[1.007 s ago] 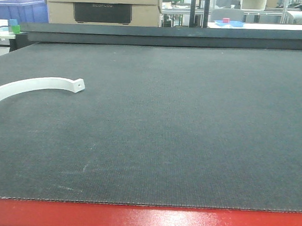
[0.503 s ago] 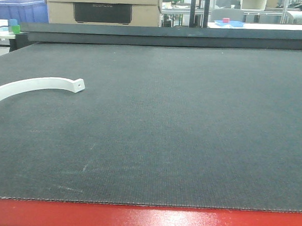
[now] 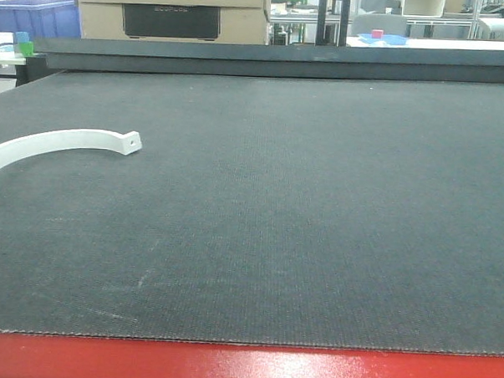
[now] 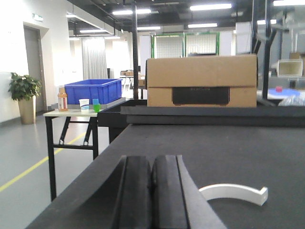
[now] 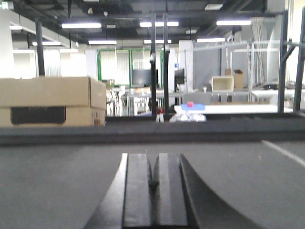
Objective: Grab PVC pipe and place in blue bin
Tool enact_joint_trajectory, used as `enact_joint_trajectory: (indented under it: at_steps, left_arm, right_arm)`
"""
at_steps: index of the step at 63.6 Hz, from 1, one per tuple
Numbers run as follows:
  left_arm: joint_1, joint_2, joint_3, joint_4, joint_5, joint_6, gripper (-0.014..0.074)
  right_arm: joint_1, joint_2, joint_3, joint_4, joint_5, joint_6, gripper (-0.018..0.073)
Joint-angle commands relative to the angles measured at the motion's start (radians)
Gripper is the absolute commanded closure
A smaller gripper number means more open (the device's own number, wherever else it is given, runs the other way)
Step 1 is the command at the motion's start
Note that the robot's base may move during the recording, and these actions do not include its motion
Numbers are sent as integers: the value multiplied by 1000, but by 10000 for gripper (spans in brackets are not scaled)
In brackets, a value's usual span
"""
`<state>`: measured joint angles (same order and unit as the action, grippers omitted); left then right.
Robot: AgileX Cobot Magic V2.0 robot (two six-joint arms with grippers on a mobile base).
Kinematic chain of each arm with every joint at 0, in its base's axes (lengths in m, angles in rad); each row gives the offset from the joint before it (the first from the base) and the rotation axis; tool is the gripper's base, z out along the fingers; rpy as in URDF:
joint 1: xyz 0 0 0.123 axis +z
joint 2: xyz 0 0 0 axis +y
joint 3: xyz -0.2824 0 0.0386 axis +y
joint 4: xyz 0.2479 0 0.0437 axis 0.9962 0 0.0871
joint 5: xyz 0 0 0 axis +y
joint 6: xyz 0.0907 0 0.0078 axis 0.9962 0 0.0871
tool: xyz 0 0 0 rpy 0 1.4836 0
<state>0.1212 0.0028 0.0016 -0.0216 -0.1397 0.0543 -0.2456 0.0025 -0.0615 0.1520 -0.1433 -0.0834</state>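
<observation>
A cardboard box (image 4: 201, 81) stands at the far edge of the dark-matted table (image 3: 318, 217). Left of the box, a small side table (image 4: 62, 113) stands on a grey floor (image 4: 19, 143) marked with a yellow line (image 4: 26, 174). Farther left, a potted plant (image 4: 24, 93) sits by the white wall (image 4: 57, 57). Above the box, ceiling strip lights (image 4: 209, 7) glow.

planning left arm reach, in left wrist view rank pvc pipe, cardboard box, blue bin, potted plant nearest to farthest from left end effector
1. PVC pipe, just right of left end effector.
2. Cardboard box, straight ahead, and blue bin, ahead-left: too close to call.
3. Potted plant, far left.
</observation>
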Motion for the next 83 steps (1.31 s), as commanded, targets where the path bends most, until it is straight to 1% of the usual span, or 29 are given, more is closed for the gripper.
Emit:
enact_joint_trajectory:
  at_steps: [1, 7, 11, 13, 20, 25, 36, 41, 47, 53, 56, 65, 68, 72, 76, 83]
  left_arm:
    - [0, -3, -35, -57, 0, -15, 707]
    - [0, -3, -127, -45, 57, -3, 707]
    - [2, -3, -201, -10, 104, -3, 707]
    - [2, 11, -242, 5, 146, -3, 707]
    - [2, 113, -356, 10, 298, -3, 707]
    - [2, 222, -422, 10, 362, -3, 707]
    - [2, 468, -544, 10, 370, -3, 707]
    - [2, 600, -603, 8, 377, -3, 707]
    - [2, 738, -664, 2, 390, -3, 707]
    - [2, 865, -729, -1, 409, -3, 707]
    - [2, 927, -749, -1, 409, -3, 707]
    - [1, 1068, -785, -1, 317, -3, 707]
    - [1, 1094, -788, -1, 273, -3, 707]
    - [1, 1113, -790, -11, 265, -5, 707]
    - [1, 1120, -790, -22, 263, -5, 707]
    - [1, 1120, -790, -22, 192, -5, 707]
  right_arm:
    - [0, -2, -77, 0, 19, 0, 722]
    - [0, -2, -192, 0, 135, 0, 722]
    - [0, 14, -252, 0, 221, 0, 722]
    - [0, 37, -288, 0, 268, 0, 722]
    - [0, 132, -392, 0, 433, 0, 722]
    - [0, 219, -470, 0, 540, 0, 722]
    - [0, 449, -637, 0, 711, 0, 722]
    - [0, 554, -685, 0, 785, 0, 722]
    - [0, 666, -728, 0, 838, 0, 722]
    - [0, 754, -753, 0, 865, 0, 722]
    - [0, 786, -755, 0, 854, 0, 722]
    - [0, 838, -755, 0, 771, 0, 722]
    - [0, 843, -755, 0, 729, 0, 722]
    - [0, 845, -755, 0, 684, 0, 722]
    - [0, 845, -755, 0, 666, 0, 722]
    - [0, 850, -755, 0, 657, 0, 722]
